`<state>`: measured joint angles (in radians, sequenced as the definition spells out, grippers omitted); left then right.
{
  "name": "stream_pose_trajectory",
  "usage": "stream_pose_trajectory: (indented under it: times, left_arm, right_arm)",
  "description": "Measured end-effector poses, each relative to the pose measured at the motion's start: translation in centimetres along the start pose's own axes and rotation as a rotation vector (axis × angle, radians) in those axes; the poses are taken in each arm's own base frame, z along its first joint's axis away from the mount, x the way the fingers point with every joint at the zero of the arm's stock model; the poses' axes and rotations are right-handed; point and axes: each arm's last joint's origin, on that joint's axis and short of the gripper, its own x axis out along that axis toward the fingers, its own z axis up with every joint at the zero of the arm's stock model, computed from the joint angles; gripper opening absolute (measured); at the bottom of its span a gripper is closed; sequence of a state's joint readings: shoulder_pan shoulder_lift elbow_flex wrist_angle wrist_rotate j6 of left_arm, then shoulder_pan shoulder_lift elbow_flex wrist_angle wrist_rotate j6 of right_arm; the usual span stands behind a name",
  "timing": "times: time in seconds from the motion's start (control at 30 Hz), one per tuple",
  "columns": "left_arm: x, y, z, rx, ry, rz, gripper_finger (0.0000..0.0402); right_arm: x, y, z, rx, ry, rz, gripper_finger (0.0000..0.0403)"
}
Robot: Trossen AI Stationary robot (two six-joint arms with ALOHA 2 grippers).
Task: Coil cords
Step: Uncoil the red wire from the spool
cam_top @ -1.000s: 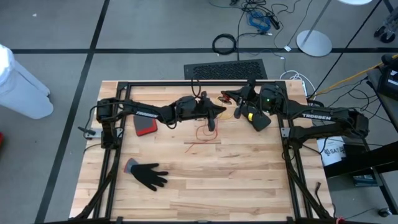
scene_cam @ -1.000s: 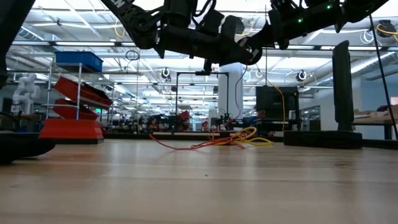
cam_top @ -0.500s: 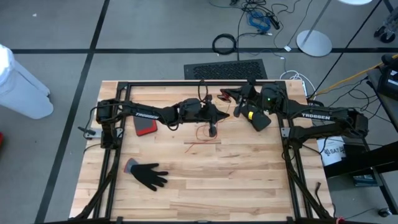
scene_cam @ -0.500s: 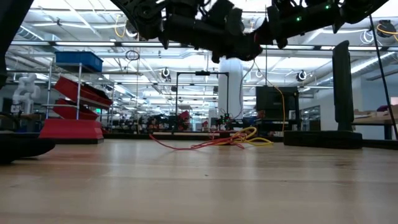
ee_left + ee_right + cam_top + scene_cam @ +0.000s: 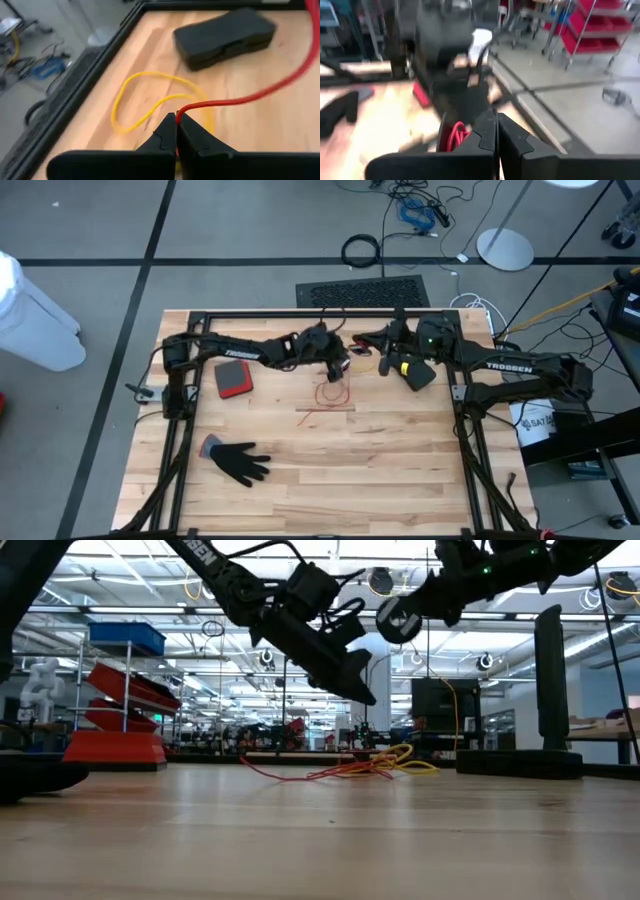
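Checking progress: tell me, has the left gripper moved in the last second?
Yes. The left gripper, shut on the red cord, moved toward the table's far edge.

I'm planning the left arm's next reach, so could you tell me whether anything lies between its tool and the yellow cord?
Nothing visible does. The left tool, shut on the red cord, hovers right by the yellow cord, whose loop lies on bare wood; the black case lies beyond the loop.

floor [image 5: 250,230] grey, dark-lined — red shelving [image 5: 125,700] | ceiling lights [image 5: 120,585] bright
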<state>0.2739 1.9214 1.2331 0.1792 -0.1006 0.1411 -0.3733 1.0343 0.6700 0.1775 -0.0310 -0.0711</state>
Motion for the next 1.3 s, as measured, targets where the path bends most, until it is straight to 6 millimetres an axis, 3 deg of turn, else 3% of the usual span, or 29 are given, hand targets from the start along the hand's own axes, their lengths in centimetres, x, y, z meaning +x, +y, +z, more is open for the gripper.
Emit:
stream_pose_trajectory:
  times: [0.27,0.53,0.8,1.1,1.3]
  left_arm:
    - [-3.3,2.4,2.3,0.057,-0.005,0.140,0.0000]
    - [-6.7,3.0,4.9,0.050,-0.101,0.162,0.0000]
    - [-7.1,1.2,4.7,0.096,-0.057,0.101,0.0000]
    - [-8.0,-4.1,6.3,0.177,-0.216,-0.171,0.0000]
    - [-8.2,-6.4,5.7,0.214,-0.175,-0.256,0.0000]
  right_arm:
    - [-0.2,-0.7,-1.9,-0.007,0.200,-0.058,0.0000]
    - [-0.3,-1.0,-2.4,-0.031,0.248,-0.081,0.0000]
    - [-0.4,-1.2,-2.3,-0.073,0.249,-0.123,0.0000]
    - [-0.4,-1.9,-2.0,-0.068,0.221,-0.261,0.0000]
    - [-0.3,-2.2,-0.7,-0.041,0.086,-0.313,0.0000]
